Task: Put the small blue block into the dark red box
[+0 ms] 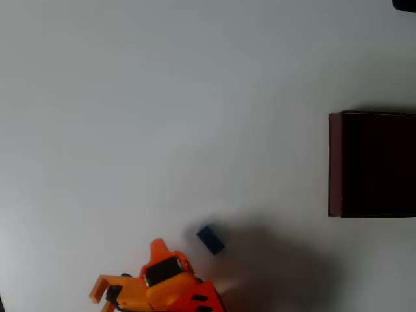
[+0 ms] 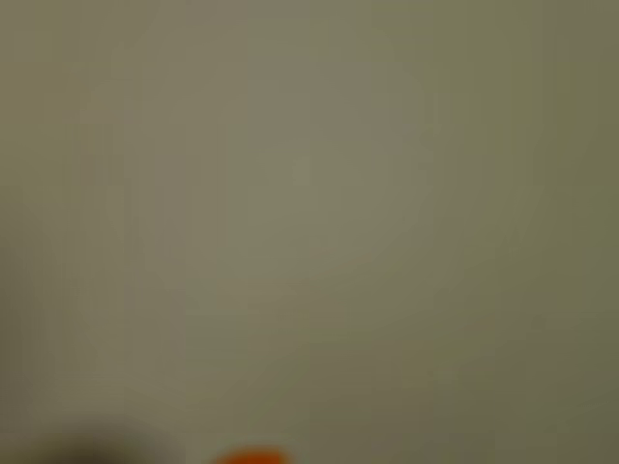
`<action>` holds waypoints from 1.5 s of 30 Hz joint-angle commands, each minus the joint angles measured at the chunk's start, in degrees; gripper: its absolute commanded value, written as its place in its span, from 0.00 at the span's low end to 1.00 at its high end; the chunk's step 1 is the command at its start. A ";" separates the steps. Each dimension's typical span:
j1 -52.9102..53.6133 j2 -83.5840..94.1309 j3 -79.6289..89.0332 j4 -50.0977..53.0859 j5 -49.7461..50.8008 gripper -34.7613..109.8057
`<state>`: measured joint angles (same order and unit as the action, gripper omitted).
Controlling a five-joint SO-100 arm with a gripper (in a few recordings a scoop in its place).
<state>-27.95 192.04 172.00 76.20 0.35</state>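
Note:
In the overhead view the small blue block point(image 1: 210, 238) lies alone on the pale table, low and a little left of centre. My orange gripper point(image 1: 128, 268) enters from the bottom edge, just left of the block and apart from it. It is open, one finger pointing up and the other spread out to the left, with nothing between them. The dark red box point(image 1: 335, 165) stands at the right edge, its dark interior cut off by the frame. The wrist view is a blur of pale table with an orange sliver of a fingertip point(image 2: 250, 456) at the bottom.
A broad soft shadow point(image 1: 279, 266) falls on the table right of the block. Bare pale tabletop point(image 1: 162, 97) spreads between the block and the box. A small dark object point(image 1: 405, 4) sits in the top right corner.

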 commanded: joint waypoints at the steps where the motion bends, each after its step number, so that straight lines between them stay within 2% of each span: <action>1: -0.18 0.44 0.18 1.14 1.41 0.24; 15: -0.09 0.44 0.18 1.14 1.41 0.24; 26: -8.79 2.37 -4.13 0.88 3.08 0.25; 39: -39.02 3.16 -4.66 -0.26 18.81 0.24; 45: -47.81 3.16 -0.97 -2.11 26.02 0.24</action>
<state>-72.33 194.59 170.77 74.88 23.55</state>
